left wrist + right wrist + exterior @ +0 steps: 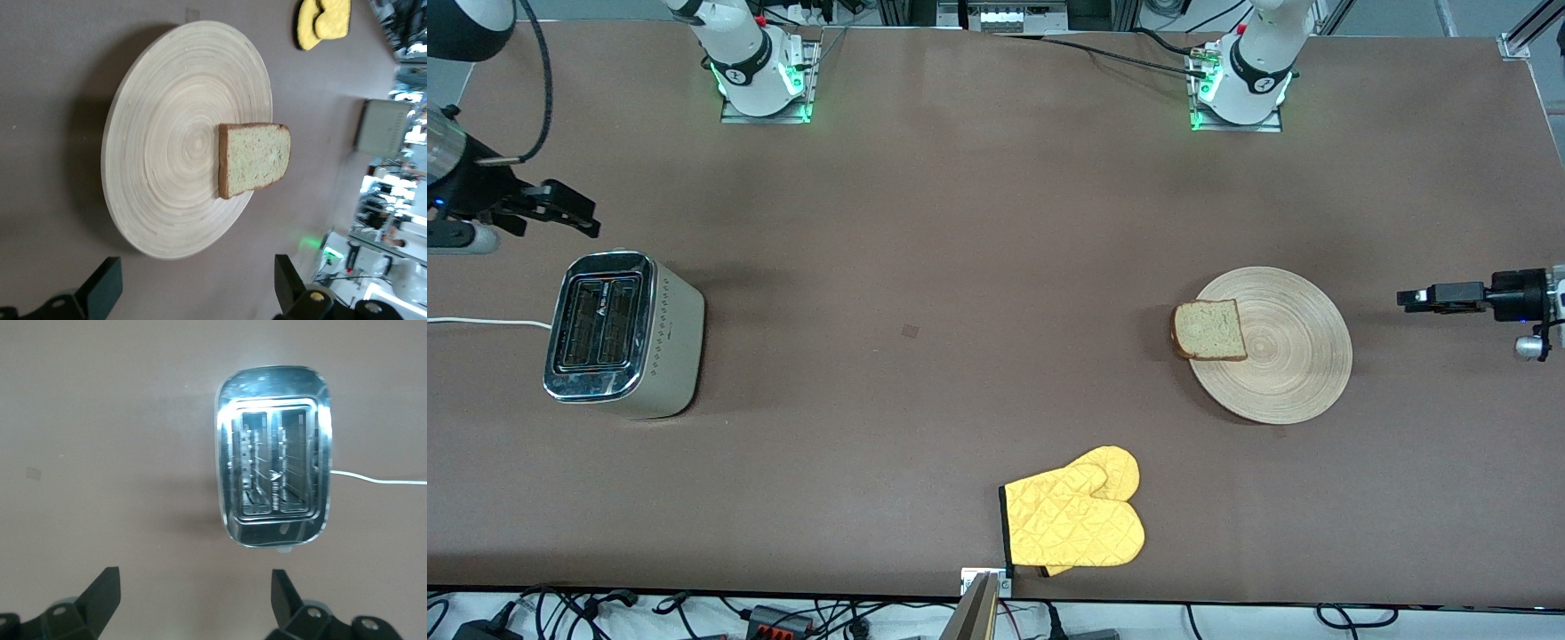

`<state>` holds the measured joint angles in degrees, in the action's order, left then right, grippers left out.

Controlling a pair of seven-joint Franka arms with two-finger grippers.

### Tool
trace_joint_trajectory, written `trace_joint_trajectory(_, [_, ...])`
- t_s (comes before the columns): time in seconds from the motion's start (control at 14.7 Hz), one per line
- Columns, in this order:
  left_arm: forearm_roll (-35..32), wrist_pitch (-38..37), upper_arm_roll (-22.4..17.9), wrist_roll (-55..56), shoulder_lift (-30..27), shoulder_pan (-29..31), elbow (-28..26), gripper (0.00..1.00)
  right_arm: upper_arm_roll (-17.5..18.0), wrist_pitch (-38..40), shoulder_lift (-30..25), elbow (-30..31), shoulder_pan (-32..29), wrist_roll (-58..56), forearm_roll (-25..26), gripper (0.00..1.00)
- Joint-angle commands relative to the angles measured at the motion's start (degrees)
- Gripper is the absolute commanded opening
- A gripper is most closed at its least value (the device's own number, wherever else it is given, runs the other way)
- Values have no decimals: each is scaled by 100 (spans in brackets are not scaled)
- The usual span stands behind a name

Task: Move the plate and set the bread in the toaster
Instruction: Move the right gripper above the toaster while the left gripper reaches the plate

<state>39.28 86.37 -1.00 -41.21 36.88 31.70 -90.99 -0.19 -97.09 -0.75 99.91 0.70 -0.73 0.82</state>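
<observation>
we see the plate [1294,356] lying flat toward the left arm's end of the table, with 1 slice of bread [1209,330] resting on its rim, the slice overhanging the edge that faces the toaster [623,334]. the left gripper [1414,298] hangs just off the plate's outer edge, at the table's end, its fingers spread wide and holding nothing, so we judge it the nearer arm for the plate and bread; the bread lies across the plate from it. the toaster stands well apart at the right arm's end, its 2 slots empty, long axis running toward the front camera. the right gripper [574,213] hovers beside it, also wide and empty. a yellow oven mitt [1076,520] lies nearest the front camera.
</observation>
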Motion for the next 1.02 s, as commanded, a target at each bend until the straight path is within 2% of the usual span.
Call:
trace_joint_trajectory(0.0, [552,-120,39,-370,512,64,205,100,1,6,144,-59,350,20,-39,100])
trace_joint_trajectory(0.2, [993,-120,39,-527,890,134,205,100,10,-81,355,-138,509,38,-65,100])
trace_joint_trajectory(0.54, [958,-103,39,-800,1005,152,214,100,1,-240,435,-139,922,29,-65,100])
trace_joint_trajectory(0.88, [985,-76,39,-1477,1418,152,459,100,-8,-398,567,-130,923,47,-82,100])
trace_joint_trajectory(0.95, [985,-41,39,-1529,1453,161,460,94,-8,-398,558,-130,923,38,-82,100])
